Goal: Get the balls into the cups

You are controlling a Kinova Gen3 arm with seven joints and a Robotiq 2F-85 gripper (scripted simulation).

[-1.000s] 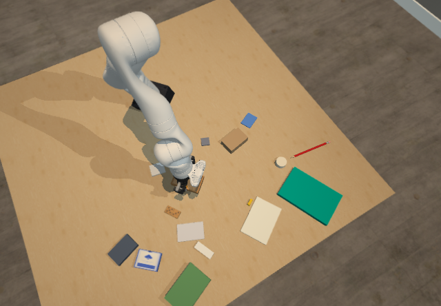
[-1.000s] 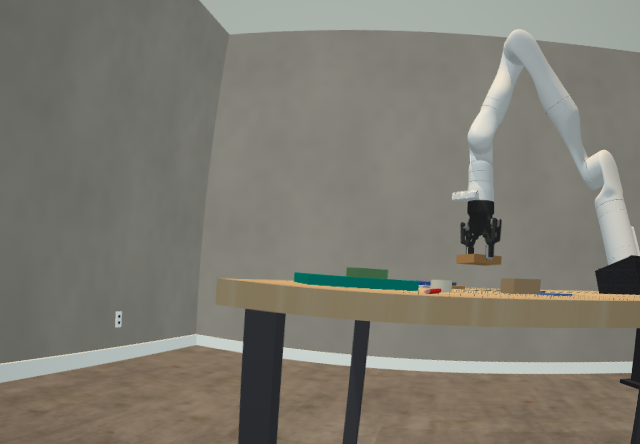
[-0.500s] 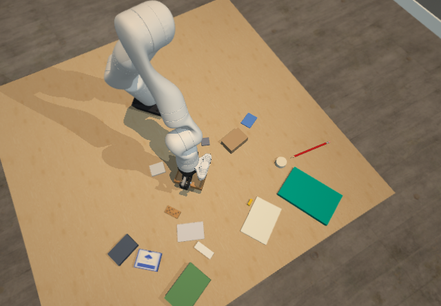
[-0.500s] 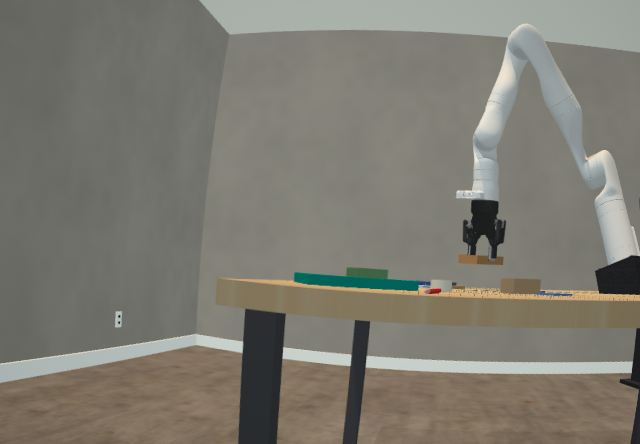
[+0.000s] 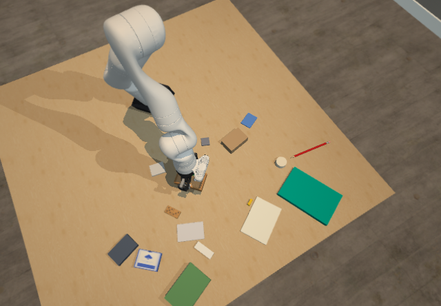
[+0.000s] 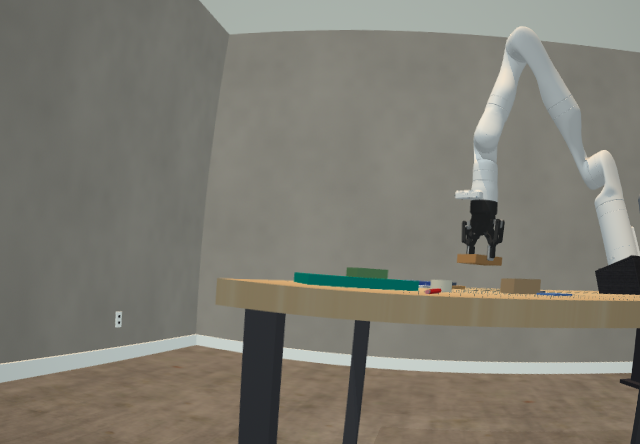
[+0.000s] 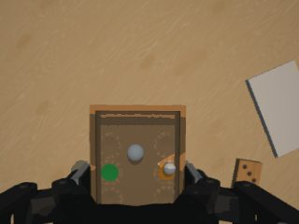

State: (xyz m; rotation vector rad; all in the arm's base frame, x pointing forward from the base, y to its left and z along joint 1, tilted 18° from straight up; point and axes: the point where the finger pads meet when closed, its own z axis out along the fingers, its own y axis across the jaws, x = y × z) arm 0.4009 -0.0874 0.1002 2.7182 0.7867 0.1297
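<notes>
The covered wooden puzzle (image 5: pixel 204 182) (image 6: pixel 467 259) (image 7: pixel 137 108) is held in the air above the table, looking slightly tilted in the exterior view. My gripper (image 6: pixel 480 254) (image 7: pixel 137 175) is shut on its two side walls. In the wrist view, the large grey ball (image 7: pixel 135 152) lies on the puzzle's floor between the cups, a little toward the far wall. The green cup (image 7: pixel 109 173) at left shows no ball. The small ball (image 7: pixel 169 168) is at the orange cup (image 7: pixel 162 175) at right, overlapping its upper right part; whether it sits in it is unclear. The puzzle's near end is hidden by the gripper.
A domino (image 5: pixel 172 211) (image 7: pixel 249 174) and a pale rectangle (image 5: pixel 190 231) (image 7: pixel 276 109) lie near the puzzle. A brown block (image 5: pixel 234 140) (image 6: pixel 520 285), a white cylinder (image 5: pixel 280 162) and a teal slab (image 5: pixel 309 196) stand farther off. A white card (image 5: pixel 156 169) lies beside the arm.
</notes>
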